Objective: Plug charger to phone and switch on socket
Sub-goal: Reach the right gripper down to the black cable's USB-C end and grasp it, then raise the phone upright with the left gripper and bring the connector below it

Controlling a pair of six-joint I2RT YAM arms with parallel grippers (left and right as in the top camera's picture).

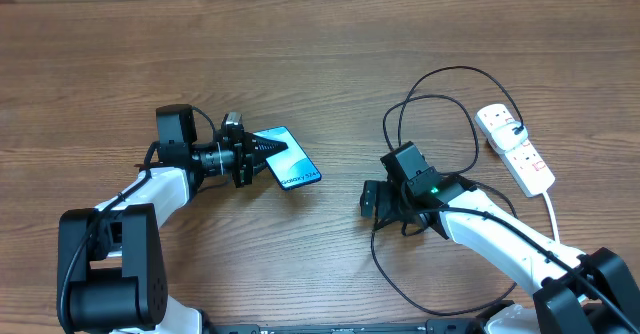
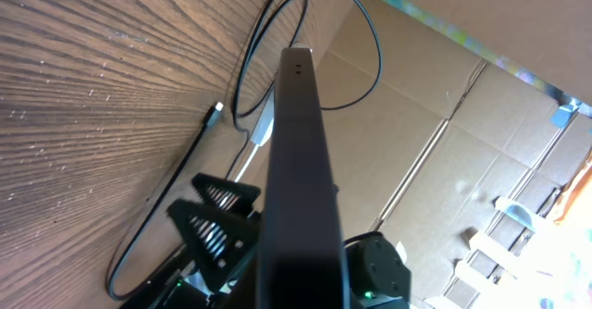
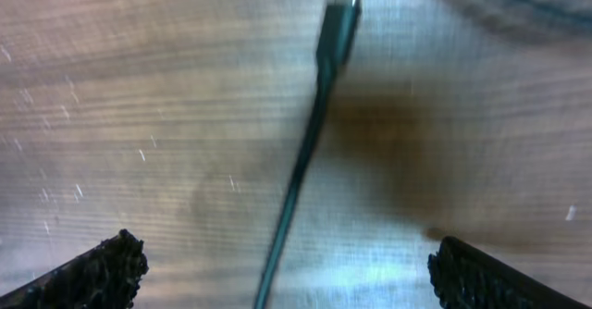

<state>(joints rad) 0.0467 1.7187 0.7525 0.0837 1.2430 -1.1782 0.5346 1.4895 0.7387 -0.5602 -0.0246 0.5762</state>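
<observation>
My left gripper is shut on one end of the phone, whose blue-white screen faces up and slightly tilted. In the left wrist view the phone shows edge-on as a dark bar. The charger lies in black loops on the table right of centre. Its connector tip lies on the wood. My right gripper is open just above the table. In the right wrist view the charger cable runs between its open fingers to the tip. The socket lies at the right.
The socket's white cord runs toward the front right, beside my right arm. Charger loops also curve under my right arm near the front edge. Cardboard boxes stand beyond the table in the left wrist view.
</observation>
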